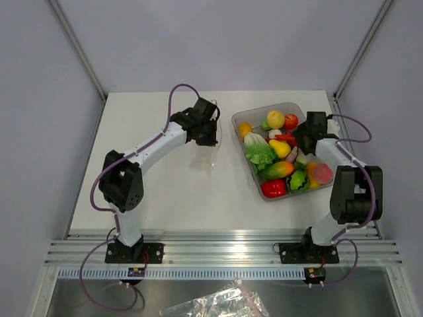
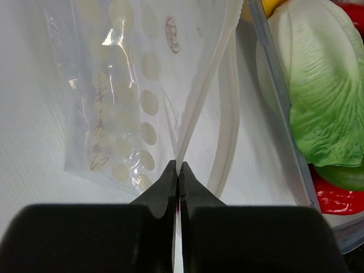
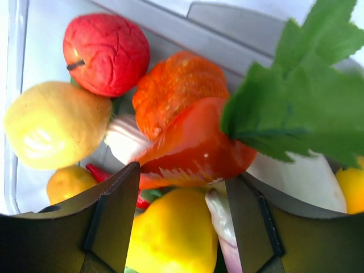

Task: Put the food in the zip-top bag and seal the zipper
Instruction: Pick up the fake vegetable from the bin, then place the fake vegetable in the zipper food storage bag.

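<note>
The zip-top bag (image 1: 203,158) lies on the table left of the tray; in the left wrist view (image 2: 131,96) it is clear with pale dots. My left gripper (image 1: 206,135) (image 2: 178,170) is shut on the bag's mouth edge, pinching the whitish zipper (image 2: 207,79). My right gripper (image 1: 299,137) (image 3: 182,170) is open over the tray, jaws apart just short of the long red-orange piece (image 3: 193,148) with its green top (image 3: 296,96). The small orange piece (image 3: 176,85) lies behind it. A pale purplish piece (image 3: 224,227) lies by my right finger; I cannot tell whether it is the eggplant.
The clear tray (image 1: 261,109) at the right holds several toys: green lettuce (image 1: 259,150) (image 2: 324,96), red bell pepper (image 1: 273,188), red apple (image 3: 105,54), yellow pear (image 3: 54,125). The tray wall (image 2: 278,102) is close to the bag. A crumpled plastic bag (image 1: 218,305) lies below the table's front rail.
</note>
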You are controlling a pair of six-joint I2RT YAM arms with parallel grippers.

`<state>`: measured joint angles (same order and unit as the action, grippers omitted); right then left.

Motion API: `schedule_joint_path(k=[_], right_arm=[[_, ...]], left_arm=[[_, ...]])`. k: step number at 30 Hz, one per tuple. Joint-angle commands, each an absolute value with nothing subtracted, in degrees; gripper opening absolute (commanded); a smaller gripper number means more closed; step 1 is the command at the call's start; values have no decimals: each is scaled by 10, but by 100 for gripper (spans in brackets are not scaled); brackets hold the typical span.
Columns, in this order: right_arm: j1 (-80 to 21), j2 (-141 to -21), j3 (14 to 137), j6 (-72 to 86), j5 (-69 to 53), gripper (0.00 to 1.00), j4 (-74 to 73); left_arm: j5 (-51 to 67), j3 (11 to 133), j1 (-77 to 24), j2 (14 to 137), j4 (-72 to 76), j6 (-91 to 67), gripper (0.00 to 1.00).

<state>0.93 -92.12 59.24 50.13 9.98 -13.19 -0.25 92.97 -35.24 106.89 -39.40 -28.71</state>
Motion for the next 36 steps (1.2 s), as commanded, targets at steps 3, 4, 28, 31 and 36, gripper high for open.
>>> schedule_joint_path(k=[3,4,28,31,36], right_arm=[[23,-961,646,483,136,66,-116],[24,-962,649,483,134,58,-115],[-75,-771,645,314,-57,0,-75],[-154,-756,641,328,-21,0,-61],[-250,-780,658,348,58,0,-37]], left_arm=[[-4,929,-354,1048,-384,-274,0],[-4,929,-354,1047,-383,-274,0],[13,954,-346,1056,-414,-242,0],[38,958,-339,1058,-422,-239,0],[125,955,-324,1056,-413,-250,0]])
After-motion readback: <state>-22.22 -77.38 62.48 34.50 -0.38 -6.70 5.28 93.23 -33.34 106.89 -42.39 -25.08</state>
